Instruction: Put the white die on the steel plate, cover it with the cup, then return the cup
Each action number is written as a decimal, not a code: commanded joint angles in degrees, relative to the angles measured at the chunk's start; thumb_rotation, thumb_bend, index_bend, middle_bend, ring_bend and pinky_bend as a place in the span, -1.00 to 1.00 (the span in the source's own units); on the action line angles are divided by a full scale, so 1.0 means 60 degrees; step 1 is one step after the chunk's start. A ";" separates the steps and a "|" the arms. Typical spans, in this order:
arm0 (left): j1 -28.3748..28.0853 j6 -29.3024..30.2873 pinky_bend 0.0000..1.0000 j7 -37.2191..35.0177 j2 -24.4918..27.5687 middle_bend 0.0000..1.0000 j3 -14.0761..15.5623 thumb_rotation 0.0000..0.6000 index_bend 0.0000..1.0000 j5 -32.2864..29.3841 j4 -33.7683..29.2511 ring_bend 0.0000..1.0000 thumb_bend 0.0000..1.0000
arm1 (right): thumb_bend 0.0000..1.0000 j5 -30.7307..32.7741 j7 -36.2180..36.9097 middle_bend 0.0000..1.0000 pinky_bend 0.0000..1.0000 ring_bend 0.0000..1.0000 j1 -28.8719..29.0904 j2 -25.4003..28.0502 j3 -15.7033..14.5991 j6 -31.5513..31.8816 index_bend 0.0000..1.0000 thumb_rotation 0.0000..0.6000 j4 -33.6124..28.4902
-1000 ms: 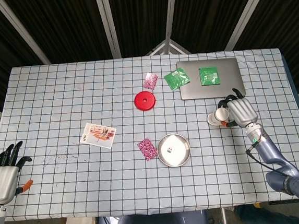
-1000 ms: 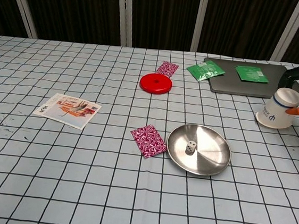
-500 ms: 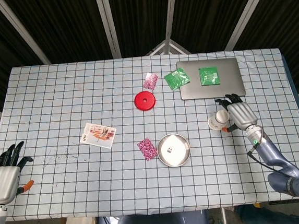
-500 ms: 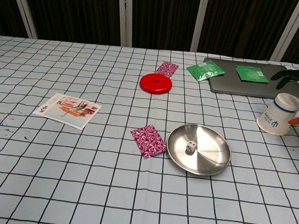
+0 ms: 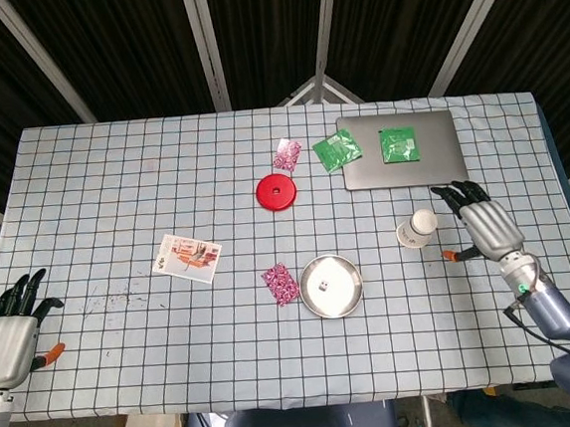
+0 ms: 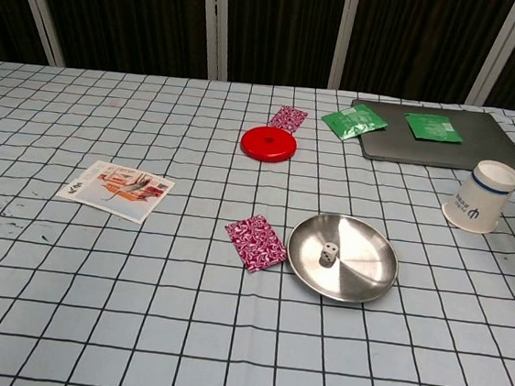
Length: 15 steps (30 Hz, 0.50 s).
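Head view: white die (image 5: 323, 286) sits in the steel plate (image 5: 344, 298), near the middle of the dish, uncovered. Cup (image 5: 417, 229) stands on the checked tablecloth (image 5: 113, 189) to the right of the plate, well apart from it, mouth down with its base up, and nothing is touching it. Right hand (image 5: 486, 227) hovers just right of the cup, clear of it, fingers spread, holding nothing. Left hand (image 5: 8, 333) is at the near-left table edge, fingers apart, holding nothing, far from the task items. Red disc (image 5: 276, 192) lies up-table from the plate; a pink patterned packet (image 5: 280, 284) lies just left of the plate, another pink packet (image 5: 287, 154) sits beyond the red disc. Printed card (image 5: 187, 258) is left of centre. Grey laptop (image 5: 431, 166) is at the far right with two green packets, one (image 5: 398, 144) on it and one (image 5: 336, 150) overlapping its left edge. Chest view: die (image 6: 329, 253) rests inside the plate (image 6: 359, 277), dots visible. Cup (image 6: 479, 208) stands inverted and slightly tilted at the right, white with a blue band and logo, just in front of the laptop (image 6: 446, 150). Only the right hand's fingertips show in this view, at the right edge. Red disc (image 6: 268, 143), near pink packet (image 6: 255, 243) and card (image 6: 116, 189) all lie flat on the cloth.
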 commanded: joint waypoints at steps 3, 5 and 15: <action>0.0065 0.0119 -0.74 -0.0201 0.0125 -1.00 0.0087 1.00 -0.30 0.0177 -0.0030 -1.00 -0.53 | -0.70 -0.0400 -0.1397 -0.68 -1.00 -1.00 -0.2169 0.1348 -0.0898 0.2612 -0.77 1.00 -0.2340; 0.0109 0.0157 -0.74 -0.0273 0.0197 -1.00 0.0112 1.00 -0.31 0.0175 -0.0039 -1.00 -0.53 | -0.70 -0.0529 -0.1984 -0.68 -1.00 -1.00 -0.2725 0.1420 -0.1181 0.3255 -0.76 1.00 -0.2654; 0.0224 0.0431 -0.74 -0.0916 0.0440 -1.00 0.0100 1.00 -0.37 0.0321 -0.0051 -1.00 -0.53 | -0.70 -0.0646 -0.3773 -0.72 -1.00 -1.00 -0.4155 0.0816 -0.1444 0.5068 -0.76 1.00 -0.2667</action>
